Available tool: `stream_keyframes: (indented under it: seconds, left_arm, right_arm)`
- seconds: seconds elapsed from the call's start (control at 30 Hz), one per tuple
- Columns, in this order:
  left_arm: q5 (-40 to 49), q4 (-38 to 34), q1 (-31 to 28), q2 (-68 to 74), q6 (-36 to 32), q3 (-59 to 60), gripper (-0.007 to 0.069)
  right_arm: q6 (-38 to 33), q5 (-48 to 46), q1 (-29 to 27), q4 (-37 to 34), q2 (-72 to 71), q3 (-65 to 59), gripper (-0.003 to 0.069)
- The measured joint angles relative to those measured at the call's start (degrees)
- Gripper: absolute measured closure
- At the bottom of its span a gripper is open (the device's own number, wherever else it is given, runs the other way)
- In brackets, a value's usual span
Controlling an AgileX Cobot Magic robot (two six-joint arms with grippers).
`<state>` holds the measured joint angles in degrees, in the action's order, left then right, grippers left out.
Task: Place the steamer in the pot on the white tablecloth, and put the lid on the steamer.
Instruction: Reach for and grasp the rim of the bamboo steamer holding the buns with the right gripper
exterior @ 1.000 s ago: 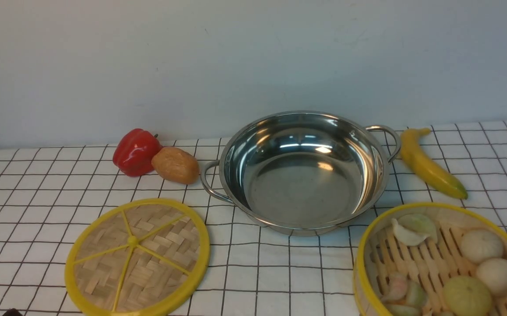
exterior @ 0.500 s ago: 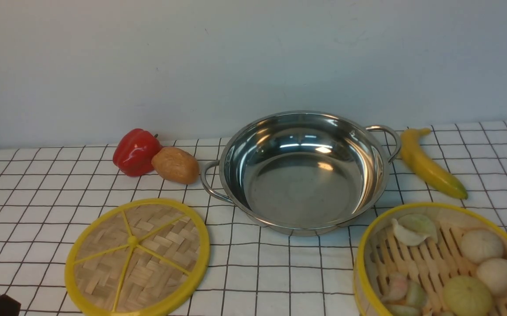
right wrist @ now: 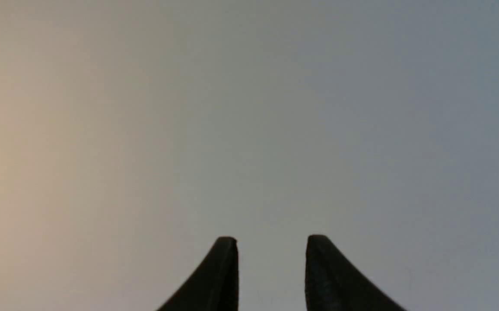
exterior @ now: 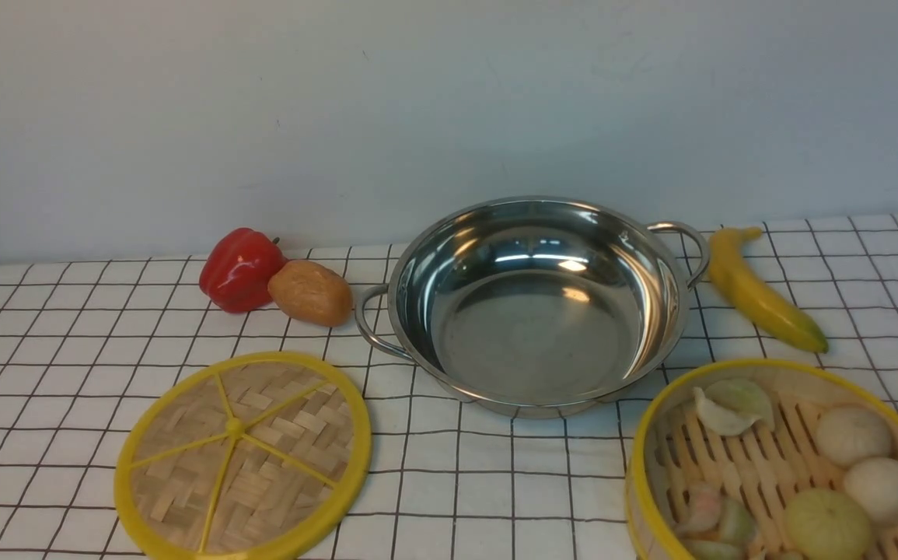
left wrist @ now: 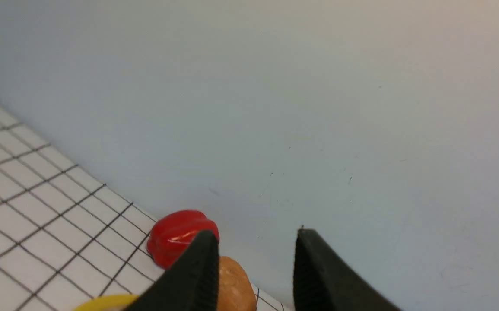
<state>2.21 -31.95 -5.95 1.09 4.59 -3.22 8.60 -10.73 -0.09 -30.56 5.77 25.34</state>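
Six items are lying out on the table, which is wearing the white tablecloth with a thin black grid [exterior: 495, 490]. Item one, the wide shallow stainless-steel pot with two loop handles [exterior: 534, 334], is standing empty at the middle rear, its mouth facing up and waiting to receive. Item two, the round bamboo steamer with slatted floor and yellow rim [exterior: 763, 467], is sitting at the near right, close in front of the pot but apart from it, and is partly running off the front view's edge. It is carrying pale round buns [exterior: 853, 435] and folded dumplings [exterior: 728, 408], so it is probably needing a level carry. Item three, the flat woven-bamboo lid with yellow rim, hub and spokes [exterior: 242, 457], is lying flat at the near left, well apart from the steamer, likely parked on the left arm's side for the second step. Items four to six, a glossy red bell pepper [exterior: 240, 268], a brown potato-shaped piece [exterior: 310, 292] just beside it and a yellow banana [exterior: 763, 292], are flanking the pot and seem to be playing no part. Neither arm is showing in the front view. The left gripper [left wrist: 255, 233] is pointing past the pepper toward the wall, jaws standing apart and holding nothing. The right gripper [right wrist: 271, 239] is facing blank wall, jaws likewise parted and empty. Nothing is yet being carried, and moving the steamer appears to be the step in hand.
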Motion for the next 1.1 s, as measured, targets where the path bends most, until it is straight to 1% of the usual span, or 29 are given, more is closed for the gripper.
stream_keyframes:
  seconds: [0.03,0.1,0.13,0.17,0.2,0.23,0.27,0.37,0.5,0.53,0.6,0.63,0.77,0.9,1.1]
  left_arm:
    - [1.38,1.56,0.0,1.57,-1.26,-1.81,0.0382]
    - [3.37,2.75,0.0,3.74,-2.54,-3.77,0.0382]
    - [6.23,4.49,0.0,6.83,-3.82,-6.23,0.0382]
    - [8.83,5.88,0.0,9.9,-5.06,-8.47,0.0382]
    - [9.27,6.27,0.0,10.45,-5.27,-8.86,0.0382]
    - [13.09,7.58,0.0,15.05,-5.99,-12.04,0.0382]
    - [14.53,8.03,0.0,16.89,-6.2,-13.3,0.0382]
    - [22.43,10.1,0.0,26.27,-6.54,-20.01,0.0382]
    - [32.68,14.35,0.0,38.12,-6.71,-28.29,0.0382]
    - [35.58,16.32,0.0,41.68,-6.71,-30.53,0.0382]
    - [37.76,18.03,0.0,44.54,-6.76,-32.18,0.0382]
    - [40.51,20.68,0.0,48.48,-6.76,-34.27,0.0382]
    - [45.47,24.52,0.0,58.82,-6.76,-38.08,0.0382]
    - [45.78,25.52,0.0,66.27,-6.76,-39.13,0.0382]
    - [44.04,25.59,0.0,72.14,-7.17,-39.29,0.0382]
  right_arm:
    - [-0.19,-6.06,0.0,1.77,3.43,3.73,0.0419]
    - [-0.26,-10.57,0.0,2.72,6.28,5.99,0.0419]
    - [-0.39,-17.76,0.0,3.77,10.63,9.12,0.0419]
    - [-0.72,-22.91,0.0,4.54,15.27,11.83,0.0419]
    - [-0.83,-23.77,0.0,4.66,15.26,12.27,0.0419]
    - [-1.09,-30.67,0.0,5.58,20.64,15.81,0.0419]
    - [-1.24,-33.26,0.0,6.09,23.38,17.13,0.0419]
    - [-1.35,-45.51,0.0,9.0,32.86,22.8,0.0419]
    - [-1.4,-55.36,0.0,15.96,43.6,26.17,0.0419]
    - [-1.4,-56.68,0.0,18.87,46.7,26.34,0.0419]
    - [-1.4,-57.36,0.0,20.72,48.61,26.41,0.0419]
    - [-1.42,-57.75,0.0,22.89,51.0,26.59,0.0419]
    - [-1.47,-57.81,0.0,26.2,55.79,26.7,0.0419]
    - [-1.53,-56.84,0.0,27.66,58.72,26.64,0.0419]
    - [-1.63,-55.3,0.0,27.79,60.06,25.37,0.0419]
